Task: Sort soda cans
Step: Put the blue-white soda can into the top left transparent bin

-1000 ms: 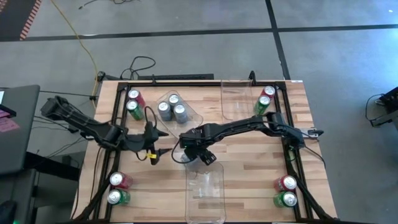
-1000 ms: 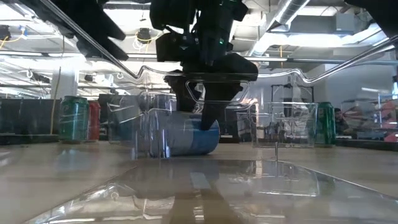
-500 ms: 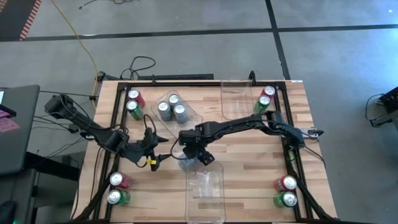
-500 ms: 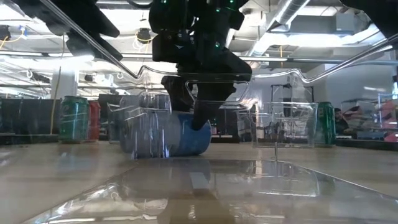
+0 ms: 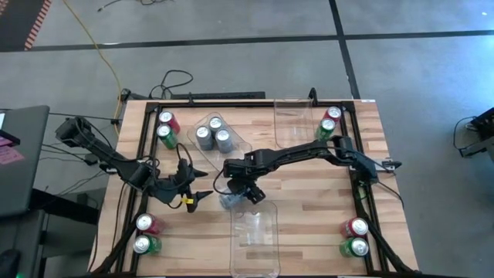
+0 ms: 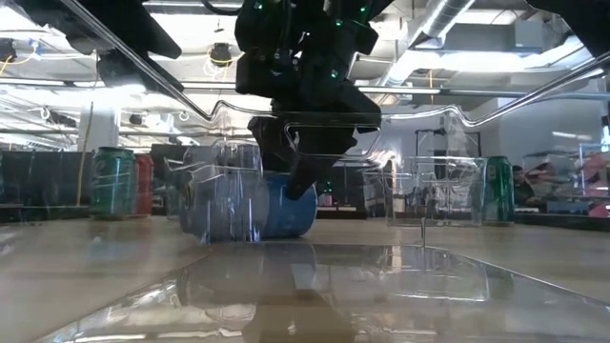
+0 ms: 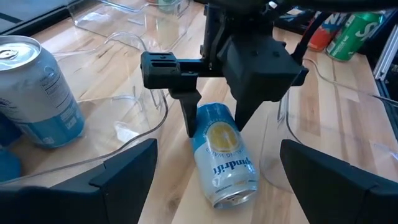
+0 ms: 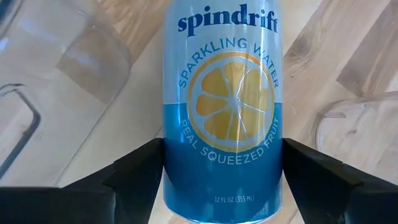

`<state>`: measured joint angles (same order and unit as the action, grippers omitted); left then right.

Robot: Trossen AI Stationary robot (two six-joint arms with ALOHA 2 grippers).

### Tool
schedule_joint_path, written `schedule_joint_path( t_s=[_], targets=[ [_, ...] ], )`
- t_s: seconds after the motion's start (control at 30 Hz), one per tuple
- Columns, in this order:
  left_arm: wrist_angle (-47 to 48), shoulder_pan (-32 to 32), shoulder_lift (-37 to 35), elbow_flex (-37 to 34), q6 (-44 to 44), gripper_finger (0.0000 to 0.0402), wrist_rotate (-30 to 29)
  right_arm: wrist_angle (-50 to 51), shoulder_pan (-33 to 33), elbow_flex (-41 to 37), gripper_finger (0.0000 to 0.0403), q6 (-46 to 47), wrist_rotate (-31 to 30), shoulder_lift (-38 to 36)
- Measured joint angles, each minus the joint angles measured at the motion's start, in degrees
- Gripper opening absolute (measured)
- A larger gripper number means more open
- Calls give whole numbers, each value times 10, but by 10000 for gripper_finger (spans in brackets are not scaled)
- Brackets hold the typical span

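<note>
A silver-blue soda can (image 7: 222, 155) lies on its side on the wooden table near the middle, seen also in the high view (image 5: 231, 201). My right gripper (image 7: 214, 127) stands over it, one finger on each side. My left gripper (image 5: 201, 194) hovers open just left of the can, pointing at it, with nothing between its fingers. Three silver-blue cans (image 5: 213, 133) stand upright in a clear bin (image 5: 231, 148) at the far middle. Red and green cans stand in pairs at the table's corners (image 5: 166, 128) (image 5: 330, 122) (image 5: 146, 234) (image 5: 355, 238). My right gripper has the lying can's blue bottom half (image 8: 177, 168) between its two fingers (image 8: 134, 177), one against each round side. The fingers come from above, slanting down, and lie across the can. The can rests on its side on the table.
An empty clear bin (image 5: 253, 239) sits at the near middle, close to the can. Another (image 5: 297, 123) sits at the far right of centre. Black rails (image 5: 147, 147) (image 5: 363, 193) run along the table's left and right sides.
My right gripper has come down over the lying can and drifted a little toward the table's left, and the can has shifted left with it along the table. My left gripper has swung slightly toward the near edge, then kept still.
</note>
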<state>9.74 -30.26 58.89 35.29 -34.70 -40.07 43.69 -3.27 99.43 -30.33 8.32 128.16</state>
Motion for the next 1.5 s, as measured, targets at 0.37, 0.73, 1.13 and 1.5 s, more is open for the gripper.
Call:
schedule_joint_path(
  t_s=[0.37, 0.73, 1.13, 1.5],
  targets=[
    [0, 0, 0, 0, -1, 333, 1, 7, -1, 1, 355, 34, -2, 0],
    [-1, 0, 0, 0, 6, 333, 2, 5, -1, -1, 397, 49, -1, 0],
    [-2, 0, 0, 0, 4, 333, 2, -18, 1, -2, 314, 52, -5, 0],
    [-2, 0, 0, 0, 4, 333, 2, 44, -1, 50, 264, 59, -17, -3]
  ],
)
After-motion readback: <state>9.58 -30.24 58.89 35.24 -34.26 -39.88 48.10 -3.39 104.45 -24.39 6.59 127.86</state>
